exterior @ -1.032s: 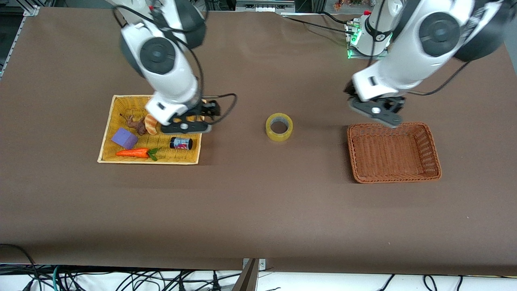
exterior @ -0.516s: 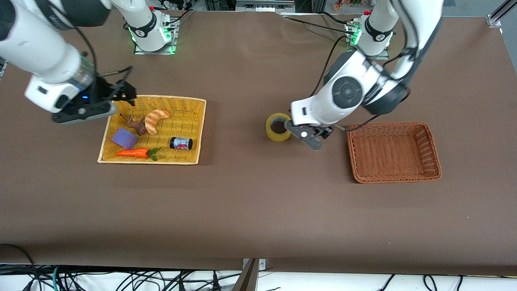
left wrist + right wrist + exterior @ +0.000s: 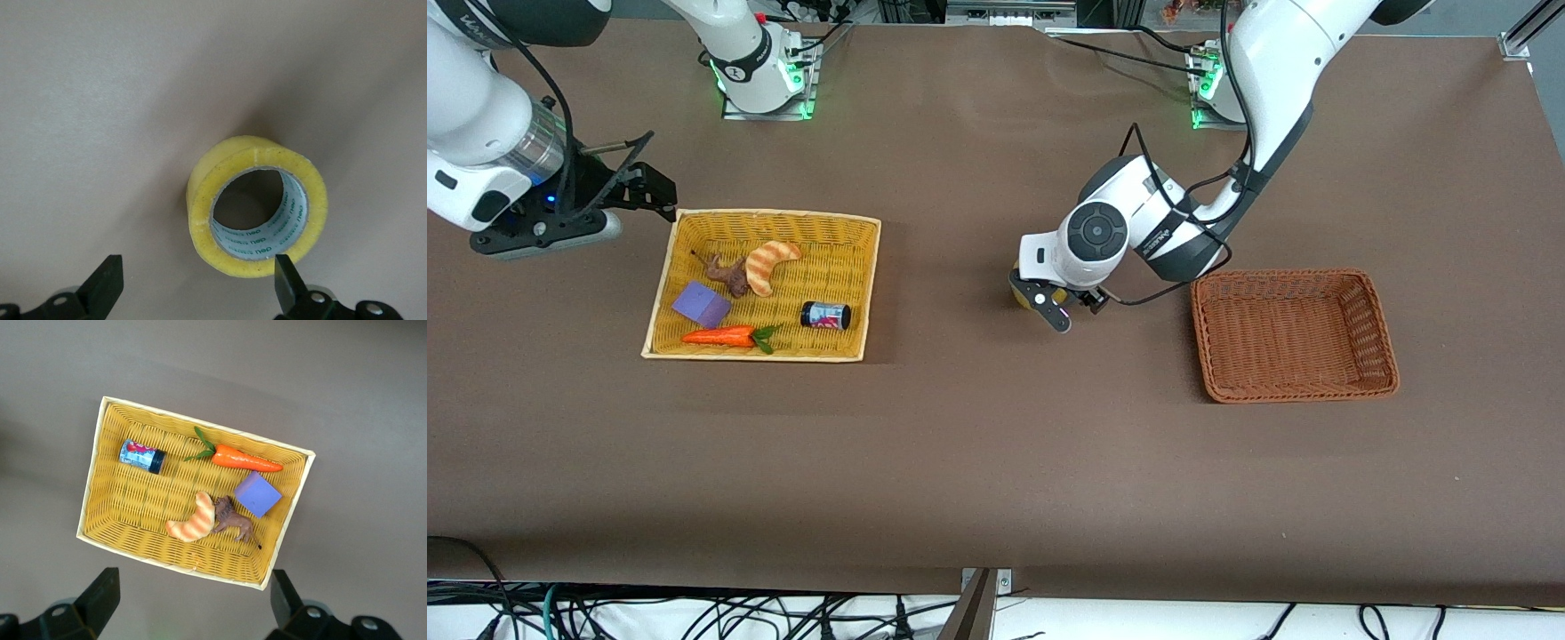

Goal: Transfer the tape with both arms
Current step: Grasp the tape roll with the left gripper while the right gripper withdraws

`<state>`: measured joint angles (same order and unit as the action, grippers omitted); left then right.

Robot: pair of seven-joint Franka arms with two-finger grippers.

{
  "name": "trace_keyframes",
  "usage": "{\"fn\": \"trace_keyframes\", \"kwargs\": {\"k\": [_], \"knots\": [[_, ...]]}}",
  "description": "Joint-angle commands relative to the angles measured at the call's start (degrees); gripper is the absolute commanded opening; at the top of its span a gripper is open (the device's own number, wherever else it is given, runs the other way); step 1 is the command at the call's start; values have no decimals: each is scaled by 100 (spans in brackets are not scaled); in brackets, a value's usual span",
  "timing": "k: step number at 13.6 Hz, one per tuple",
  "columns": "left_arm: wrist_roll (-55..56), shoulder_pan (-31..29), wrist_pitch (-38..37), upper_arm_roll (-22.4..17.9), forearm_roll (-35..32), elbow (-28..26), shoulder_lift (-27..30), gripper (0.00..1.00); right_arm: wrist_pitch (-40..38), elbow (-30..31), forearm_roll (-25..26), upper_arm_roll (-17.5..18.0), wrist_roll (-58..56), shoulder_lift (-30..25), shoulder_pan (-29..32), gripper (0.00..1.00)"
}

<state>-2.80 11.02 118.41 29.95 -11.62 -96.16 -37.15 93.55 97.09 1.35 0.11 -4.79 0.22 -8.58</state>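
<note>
Nearest the front camera there's just bare brown worktop (image 3: pixel 996 462) filling the lower half of the frame. Going up to mid-frame right, a reddish-brown wicker basket (image 3: pixel 1385 356) sits toward the left arm's end. At about the same height on the frame's left there's a yellow wicker basket (image 3: pixel 660 302) holding a toy carrot (image 3: pixel 719 336), a small black jar (image 3: pixel 824 315), a purple block (image 3: pixel 701 304), a little brown animal figure (image 3: pixel 727 274) and a striped croissant toy (image 3: pixel 768 265).

Near the center of the frame, the tape (image 3: pixel 1020 298) stands on the worktop between the two baskets, mostly hidden under the left arm in the front view. The left pincer (image 3: pixel 1056 307) is low over it with the jaws spread wide. In the left wrist view the yellow roll (image 3: pixel 257 205) sits ahead of the two fingertips (image 3: pixel 288 283) and off to the right, with one of them right next to the roll's edge; I can't tell if it touches.

At upper left of the frame, the right pincer (image 3: pixel 633 185) hangs over the worktop just beside the yellow basket's corner, jaws wide open, holding nothing.
</note>
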Motion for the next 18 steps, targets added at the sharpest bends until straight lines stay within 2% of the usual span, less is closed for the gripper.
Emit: {"fn": "trace_keyframes", "kwargs": {"k": [1, 4, 6, 9, 10, 11, 13, 16, 18], "knots": [[-19, 32, 138, 28, -384, 71, -160, 100, 32, 92, -117, -116, -92, -102, 23, 100], [-10, 190, 514, 2, -717, 28, -459, 100, 23, 74, -126, -134, -92, -92, 23, 100], [69, 199, 963, 2, -1069, -104, -591, 100, 23, 74, -126, -291, -310, -92, 32, 100], [657, 269, 1167, 2, -1569, -271, -609, 99, 23, 65, -126, -362, -391, -92, 32, 100], [658, 269, 1184, 10, -1833, -263, -635, 54, 23, 65, -126, -371, -382, -92, 32, 100], [806, 296, 1176, 19, -1826, -271, -644, 21, 32, 65, -126, -362, -373, -66, 23, 100], [1106, 313, 1149, 19, -1826, -342, -644, 13, 23, 21, -257, -371, -391, -48, 23, 100], [1045, 226, 1018, 54, -1818, -333, -549, 8, 15, 12, -275, -485, -558, -57, 32, 100], [1045, 199, 519, 150, -1731, -237, -303, 6, 15, 21, -284, -494, -558, -57, 32, 100]]}}
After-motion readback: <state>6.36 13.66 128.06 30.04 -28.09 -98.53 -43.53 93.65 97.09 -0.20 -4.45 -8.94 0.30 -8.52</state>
